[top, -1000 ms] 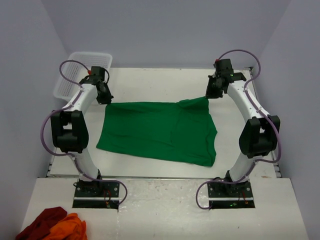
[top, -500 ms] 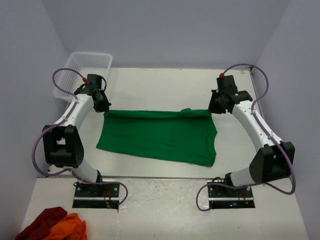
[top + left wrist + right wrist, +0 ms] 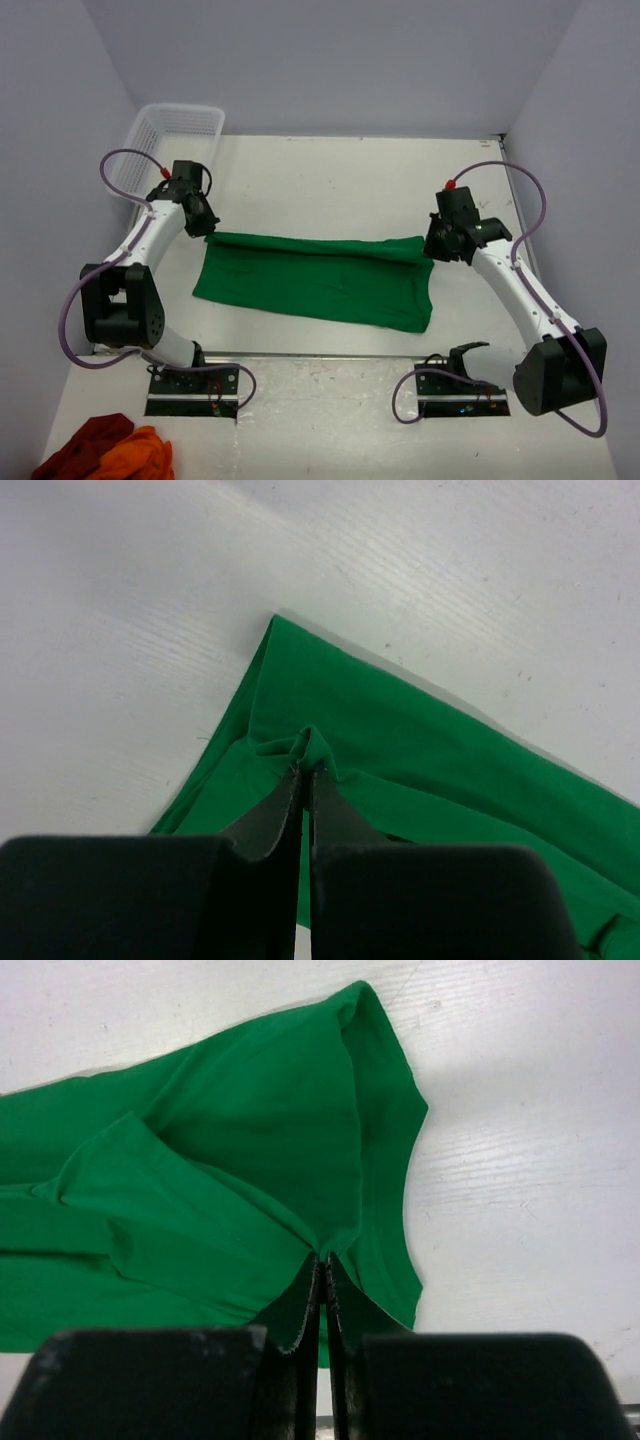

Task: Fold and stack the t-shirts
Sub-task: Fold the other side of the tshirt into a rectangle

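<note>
Nearest us, a red and orange cloth heap (image 3: 100,452) lies at the near left corner, well apart from the rest; further in, the green t-shirt (image 3: 330,290) lies on the table (image 3: 330,180), its far edge doubled over toward us in a long fold; our left pincer (image 3: 306,770) is closed, pinching that fold's left corner; our right pincer (image 3: 323,1258) is closed too, pinching the right corner; beyond, a white basket (image 3: 170,125) stands at the far left.
</note>
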